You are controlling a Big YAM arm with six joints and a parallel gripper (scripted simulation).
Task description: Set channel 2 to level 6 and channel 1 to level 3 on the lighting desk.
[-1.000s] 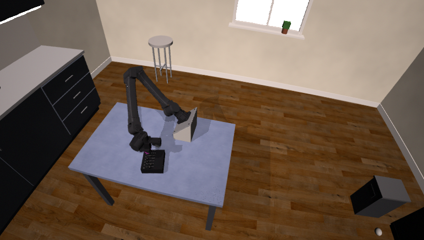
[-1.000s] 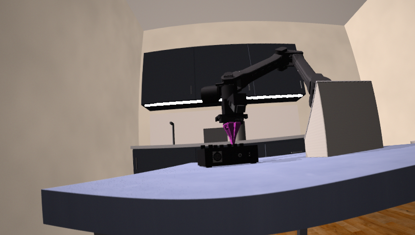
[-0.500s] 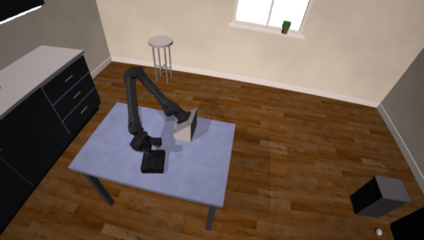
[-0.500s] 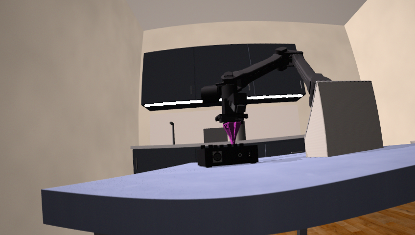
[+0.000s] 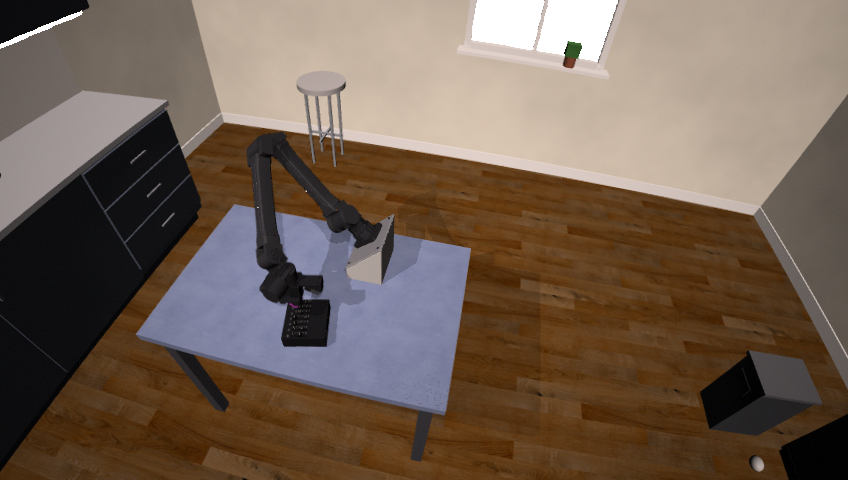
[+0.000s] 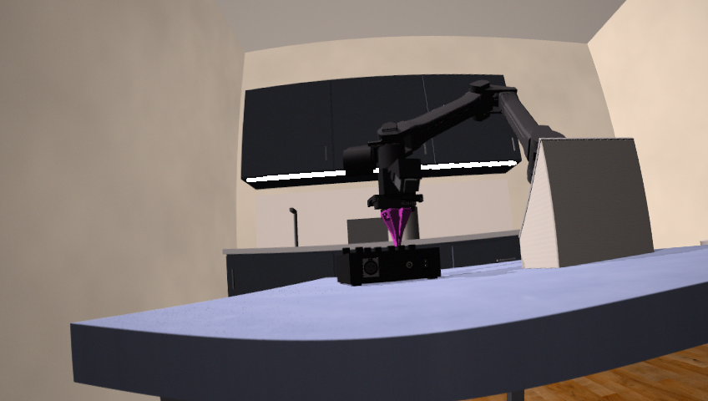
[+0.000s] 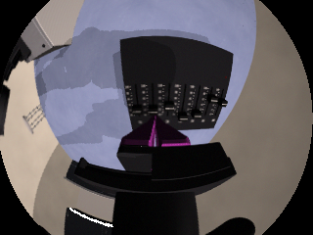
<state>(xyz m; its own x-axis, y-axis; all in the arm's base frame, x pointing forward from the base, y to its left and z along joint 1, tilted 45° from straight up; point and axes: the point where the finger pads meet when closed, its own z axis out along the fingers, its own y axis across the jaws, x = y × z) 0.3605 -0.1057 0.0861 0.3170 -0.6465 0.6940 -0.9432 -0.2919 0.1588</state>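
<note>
- Cream walls (image 5: 416, 89), white baseboard, wood plank floor (image 5: 595, 285).
- Window (image 5: 544, 23) in far wall, bright; small potted plant (image 5: 571, 54) on its sill.
- Round stool (image 5: 321, 83) near that wall.
- Blue-grey table (image 5: 404, 356), dark legs.
- Black drawer cabinet (image 5: 142, 184), grey counter.
- Dark grey box (image 5: 761, 392) on floor, right corner.

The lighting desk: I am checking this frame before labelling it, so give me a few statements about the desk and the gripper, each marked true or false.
1. The lighting desk stands flat on the table. True.
2. The gripper is wide open. False: its fingers are shut, forming a point.
3. The gripper holds a fader cap. False: nothing is between the fingers.
4. The fingertip points down at the desk's fader row. True.
</note>
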